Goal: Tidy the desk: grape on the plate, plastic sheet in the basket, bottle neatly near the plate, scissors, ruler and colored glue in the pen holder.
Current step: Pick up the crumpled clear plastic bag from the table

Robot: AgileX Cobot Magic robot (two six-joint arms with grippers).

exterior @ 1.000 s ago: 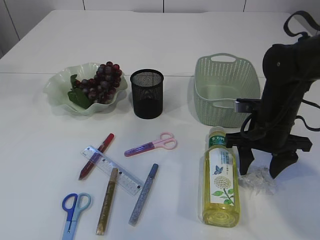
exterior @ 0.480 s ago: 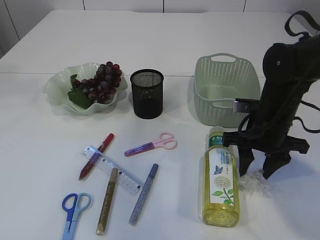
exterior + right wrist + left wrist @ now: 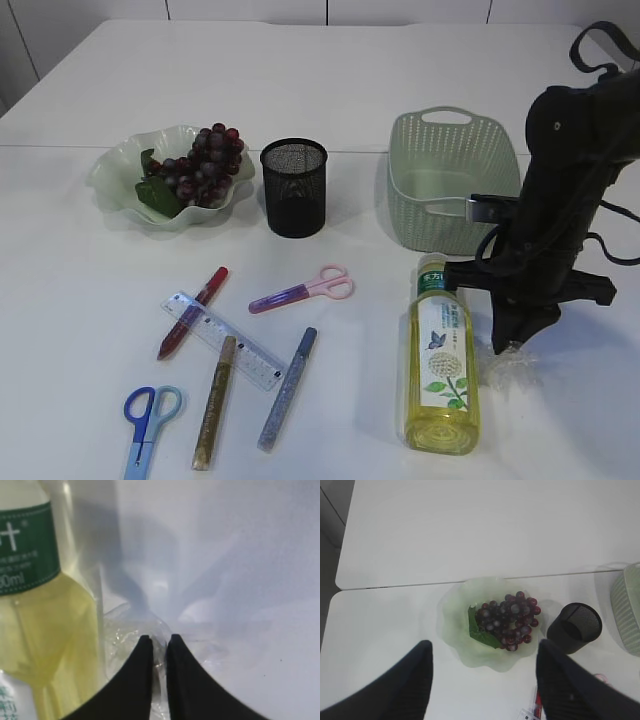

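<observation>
The crumpled clear plastic sheet lies on the table right of the lying bottle of yellow drink. My right gripper stands down on it, its jaws shut on a fold of the plastic sheet in the right wrist view, with the bottle just left of the right gripper. The grape rests on the green plate. Pink scissors, blue scissors, a ruler and glue sticks in red, gold and blue lie in front. My left gripper hangs open high in front of the plate.
A black mesh pen holder stands right of the plate. The green basket sits behind the bottle, close to my right arm. A seam in the table top shows in the left wrist view, behind the plate.
My right gripper's jaws, open astride the plastic sheet a second ago, have closed on it. The left gripper and the other things have not moved.
</observation>
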